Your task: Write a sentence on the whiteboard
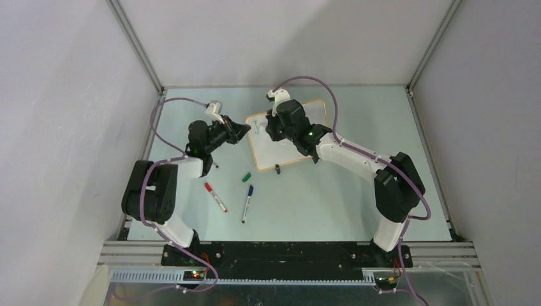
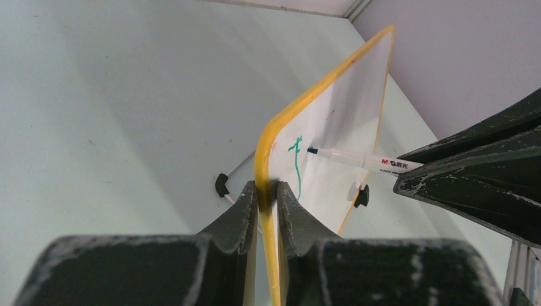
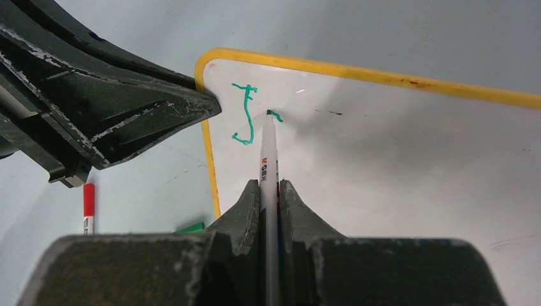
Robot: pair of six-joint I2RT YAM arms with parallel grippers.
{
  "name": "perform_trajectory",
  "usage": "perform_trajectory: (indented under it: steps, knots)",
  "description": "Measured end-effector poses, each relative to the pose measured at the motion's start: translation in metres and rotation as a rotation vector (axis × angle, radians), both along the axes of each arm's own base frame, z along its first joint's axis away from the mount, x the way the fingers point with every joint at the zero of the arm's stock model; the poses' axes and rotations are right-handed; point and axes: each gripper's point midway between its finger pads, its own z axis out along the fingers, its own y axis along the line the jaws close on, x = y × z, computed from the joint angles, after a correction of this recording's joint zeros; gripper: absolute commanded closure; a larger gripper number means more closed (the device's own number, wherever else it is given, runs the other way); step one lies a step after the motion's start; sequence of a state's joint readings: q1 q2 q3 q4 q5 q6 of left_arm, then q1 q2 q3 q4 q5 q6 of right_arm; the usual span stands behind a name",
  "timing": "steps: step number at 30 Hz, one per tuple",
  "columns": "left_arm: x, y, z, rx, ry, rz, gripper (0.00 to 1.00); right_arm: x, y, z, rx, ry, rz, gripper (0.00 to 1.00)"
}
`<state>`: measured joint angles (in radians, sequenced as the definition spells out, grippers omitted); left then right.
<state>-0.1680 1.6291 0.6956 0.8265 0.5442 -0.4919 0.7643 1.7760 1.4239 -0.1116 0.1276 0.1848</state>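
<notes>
The whiteboard (image 1: 268,154), white with a yellow-orange frame, lies at the back middle of the table. My left gripper (image 1: 239,132) is shut on its left edge, with the frame (image 2: 319,89) pinched between the jaws (image 2: 268,188). My right gripper (image 1: 273,125) is shut on a white marker (image 3: 268,153) and holds its tip on the board (image 3: 383,166) near the top left corner. Of the sentence, only a green "J" (image 3: 245,115) and a short stroke at the tip show. The marker (image 2: 357,159) and the "J" (image 2: 296,159) also show in the left wrist view.
A red marker (image 1: 215,197), a blue marker (image 1: 247,203) and a green cap (image 1: 246,177) lie on the table in front of the board. A black clip foot (image 1: 277,169) sits on the board's near edge. Grey walls enclose the table on three sides.
</notes>
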Motion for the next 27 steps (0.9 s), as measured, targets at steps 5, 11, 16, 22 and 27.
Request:
perform_trajectory:
  steps: [5,11,16,22,27]
  knots:
    - [0.0,0.0,0.0,0.0,0.0,0.0,1.0,-0.001,0.001,-0.001,-0.008,0.004,0.009,1.0]
    - [0.0,0.0,-0.001,0.003,0.0,0.002,1.0,-0.004,0.004,-0.004,-0.036,0.012,0.036,1.0]
    - [0.001,0.001,-0.002,0.005,0.004,0.009,1.0,-0.007,0.01,-0.008,-0.063,0.013,0.063,1.0]
    - [0.001,0.001,-0.002,0.005,0.004,0.009,1.0,-0.01,0.011,-0.011,-0.095,0.008,0.071,1.0]
    - [0.001,0.002,-0.002,0.006,0.004,0.011,1.0,-0.01,0.009,-0.013,-0.11,0.005,0.066,1.0]
